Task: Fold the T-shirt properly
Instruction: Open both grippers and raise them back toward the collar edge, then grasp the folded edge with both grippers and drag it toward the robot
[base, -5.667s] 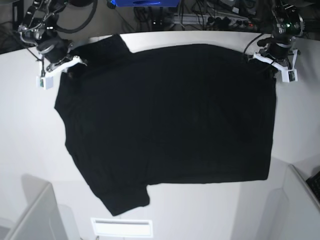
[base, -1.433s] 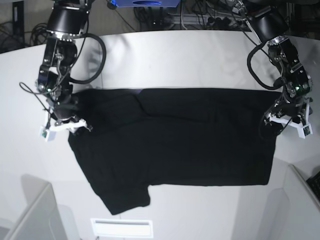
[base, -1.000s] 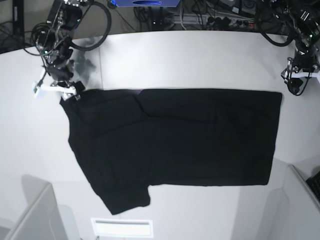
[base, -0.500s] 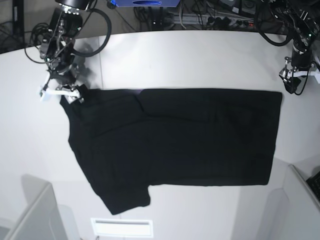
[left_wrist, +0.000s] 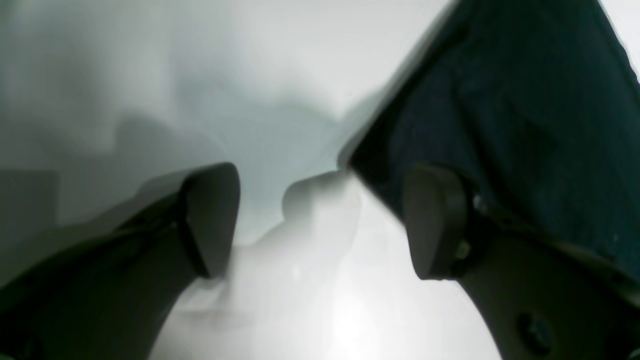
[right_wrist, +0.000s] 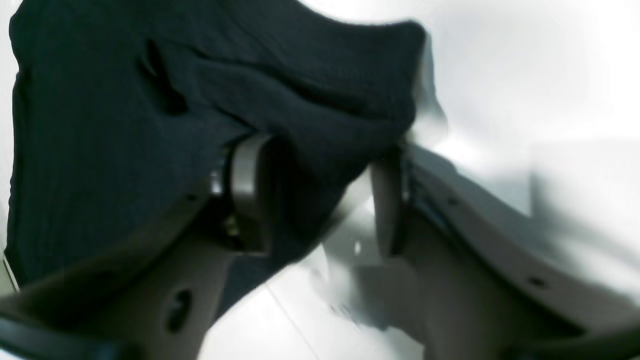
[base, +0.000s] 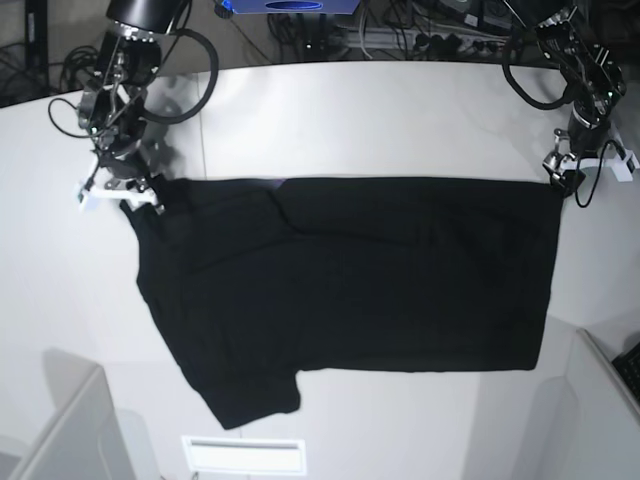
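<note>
White table (base: 350, 120): the shirt (base: 350, 280) lies flat, top edge doubled over. Right gripper (right_wrist: 320, 200) straddles a bunched corner, jaws half-closed. Left gripper (left_wrist: 320, 220) gapes, empty, beside the other corner. Uneven grips could skew the fold.

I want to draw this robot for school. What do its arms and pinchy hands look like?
Both arms are black, chunky and rounded, with black cables looping beside them. The left gripper and right gripper have white parts at the end in the base view. Up close, the fingers are dark grey-brown with flat, rounded pads and small screw holes.
</note>
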